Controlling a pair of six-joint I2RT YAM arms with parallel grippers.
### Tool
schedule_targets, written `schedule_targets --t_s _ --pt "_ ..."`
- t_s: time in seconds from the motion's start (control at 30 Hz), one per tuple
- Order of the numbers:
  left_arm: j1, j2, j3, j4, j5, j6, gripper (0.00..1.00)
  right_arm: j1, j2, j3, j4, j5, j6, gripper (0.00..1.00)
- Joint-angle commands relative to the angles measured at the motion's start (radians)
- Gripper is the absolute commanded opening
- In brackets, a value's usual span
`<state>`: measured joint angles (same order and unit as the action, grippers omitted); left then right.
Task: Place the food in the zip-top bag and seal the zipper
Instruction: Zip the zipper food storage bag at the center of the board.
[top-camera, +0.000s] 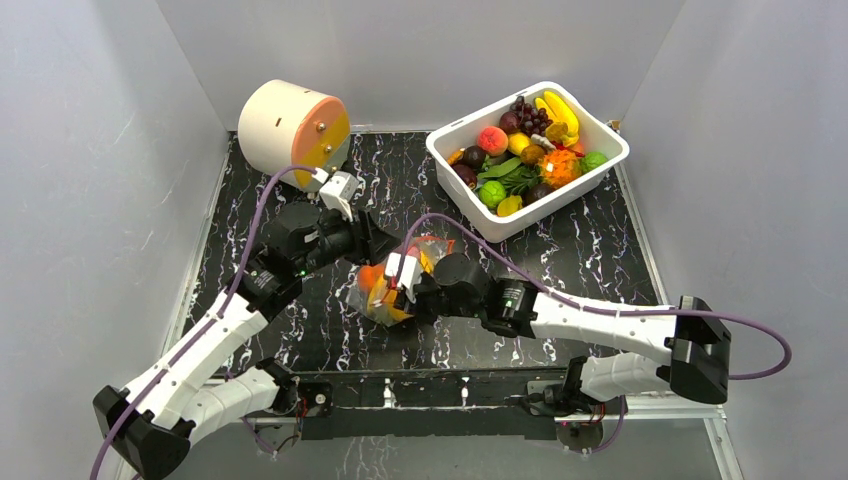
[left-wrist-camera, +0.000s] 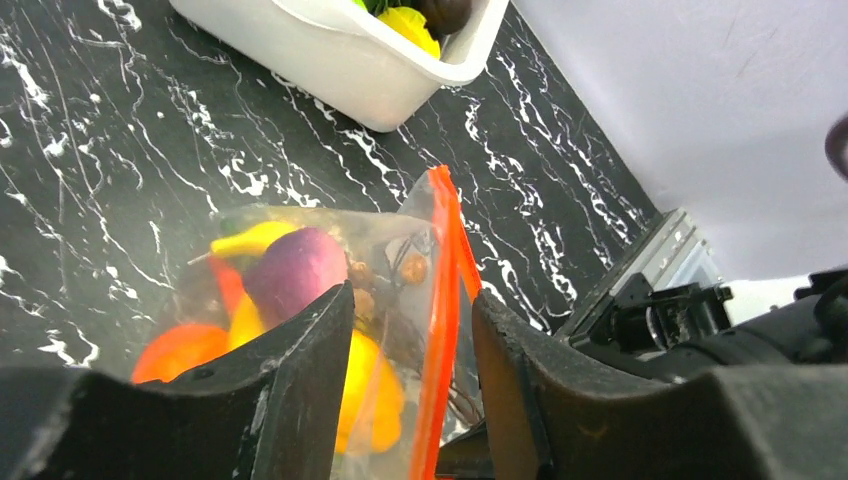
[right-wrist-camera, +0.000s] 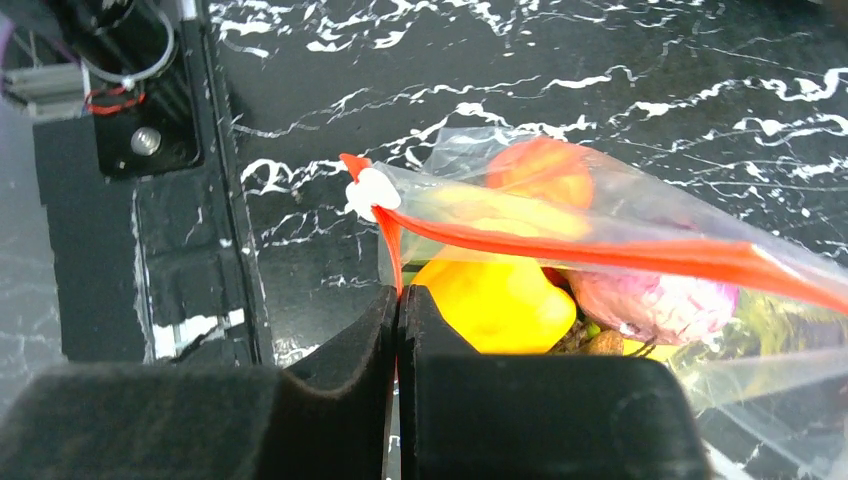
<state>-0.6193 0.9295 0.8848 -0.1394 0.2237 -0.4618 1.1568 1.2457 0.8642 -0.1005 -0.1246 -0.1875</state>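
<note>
Two grippers meet at the filled bag (top-camera: 380, 295) for sealing: the right gripper (right-wrist-camera: 398, 300) clamps the zipper (right-wrist-camera: 600, 252) end, the left gripper (left-wrist-camera: 415, 320) straddles it half-open and likely must close, then slide

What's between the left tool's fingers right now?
The zip-top bag's zipper runs up through the left tool's gap, yellow food behind it in the bag. Left wrist view shows it.

Table surface (top-camera: 600, 250): black, white marble veining. Tub (top-camera: 530, 212), upper right: white. Zip-top bag (right-wrist-camera: 465, 150): clear; zipper (right-wrist-camera: 600, 252): orange-red. Food (right-wrist-camera: 495, 300) inside: yellow, orange, purple. Cylinder (top-camera: 275, 125), upper left: cream, orange face.
</note>
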Motion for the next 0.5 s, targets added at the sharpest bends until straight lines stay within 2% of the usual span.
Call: schedule_targets --t_s 0.0,0.2,0.47 --pt "-0.003 -0.040 0.068 -0.078 0.056 0.231 0.47 0.003 -0.045 0.091 0.082 0.100 0.100 0.00" --pt "-0.003 -0.162 -0.036 -0.079 0.280 0.432 0.48 0.000 -0.049 0.110 0.067 0.128 0.140 0.00" --pt "-0.004 -0.260 -0.144 -0.136 0.314 0.605 0.47 -0.068 -0.073 0.121 0.083 0.125 0.224 0.00"
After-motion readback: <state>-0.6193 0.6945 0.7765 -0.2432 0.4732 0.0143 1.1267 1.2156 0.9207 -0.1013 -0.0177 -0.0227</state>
